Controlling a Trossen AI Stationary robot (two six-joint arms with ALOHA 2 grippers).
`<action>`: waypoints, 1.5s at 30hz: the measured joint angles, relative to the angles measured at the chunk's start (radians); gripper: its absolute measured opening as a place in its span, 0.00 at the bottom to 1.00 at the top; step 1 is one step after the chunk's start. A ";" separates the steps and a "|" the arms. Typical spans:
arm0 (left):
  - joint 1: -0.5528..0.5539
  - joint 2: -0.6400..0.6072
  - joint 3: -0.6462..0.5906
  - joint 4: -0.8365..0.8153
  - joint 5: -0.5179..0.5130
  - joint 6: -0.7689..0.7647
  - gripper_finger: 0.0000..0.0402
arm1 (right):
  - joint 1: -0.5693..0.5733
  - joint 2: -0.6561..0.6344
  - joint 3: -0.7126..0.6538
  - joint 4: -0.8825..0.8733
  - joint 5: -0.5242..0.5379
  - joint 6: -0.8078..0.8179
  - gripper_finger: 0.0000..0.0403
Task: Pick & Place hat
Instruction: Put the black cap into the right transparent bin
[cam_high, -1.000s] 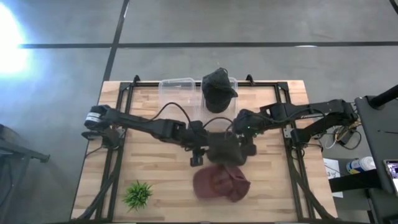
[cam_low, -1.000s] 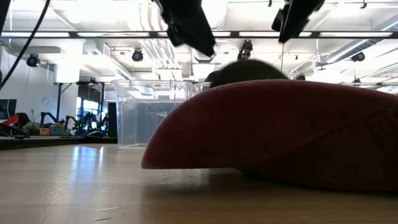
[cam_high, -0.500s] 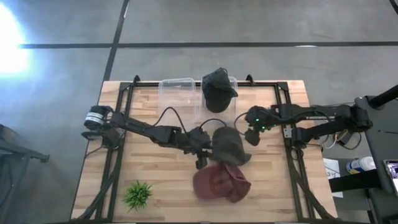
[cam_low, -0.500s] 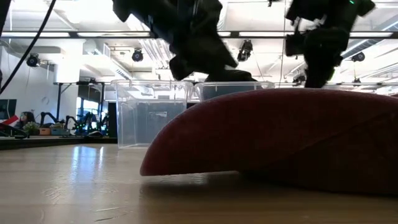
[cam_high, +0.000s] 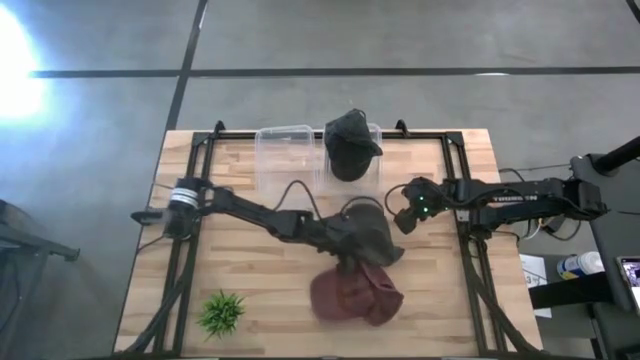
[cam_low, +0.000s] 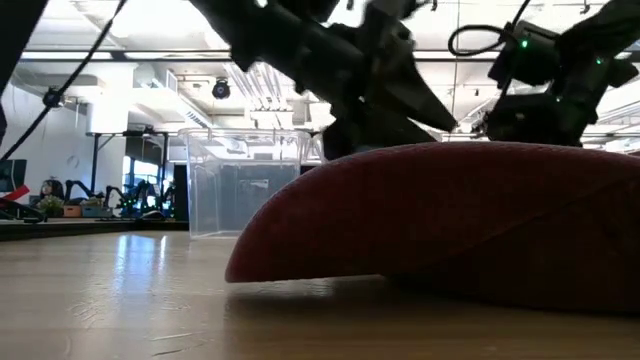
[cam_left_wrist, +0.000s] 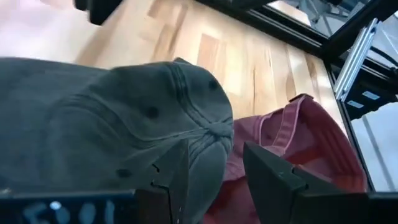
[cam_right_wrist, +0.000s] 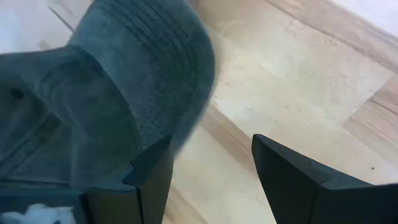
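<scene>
A grey cap (cam_high: 372, 235) lies crown up at the table's middle, its edge over a red cap (cam_high: 355, 295) on its near side. My left gripper (cam_left_wrist: 216, 146) is open and reaches in from the table's left. Part of the grey crown (cam_left_wrist: 124, 112) lies between its fingers, and the red cap (cam_left_wrist: 298, 143) is beyond. My right gripper (cam_high: 398, 215) is open just right of the grey cap, whose brim (cam_right_wrist: 112, 81) lies beside one finger without touching. In the low view the red cap (cam_low: 450, 220) fills the foreground. My left gripper stands open around the crown's edge (cam_left_wrist: 208, 158) of the grey cap, coming level from the table's left. One finger (cam_left_wrist: 177, 171) shows in front of the cloth. I cannot tell whether it touches. The cap rests on the table.
A third, dark cap (cam_high: 350, 143) sits on the right one of two clear bins (cam_high: 285, 150) at the far edge. A small green plant (cam_high: 220, 312) stands near the near left corner. Black frame rails run along both table sides.
My left gripper has come down and moved toward the table's right, up to the grey cap's crown. My right gripper has also come down, its arm stretching out flat, and drawn slightly toward the right edge. The grey cap has stayed about where it was.
</scene>
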 joint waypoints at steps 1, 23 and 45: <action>0.000 0.020 0.015 -0.004 0.009 -0.005 0.36 | 0.001 -0.002 -0.005 0.002 0.013 -0.003 0.53; -0.011 0.209 0.059 -0.166 0.051 -0.054 0.36 | -0.005 0.272 -0.214 0.736 -0.029 0.052 0.53; -0.020 0.162 0.043 -0.201 0.047 -0.033 0.36 | 0.087 0.375 -0.038 0.710 -0.486 -0.041 0.53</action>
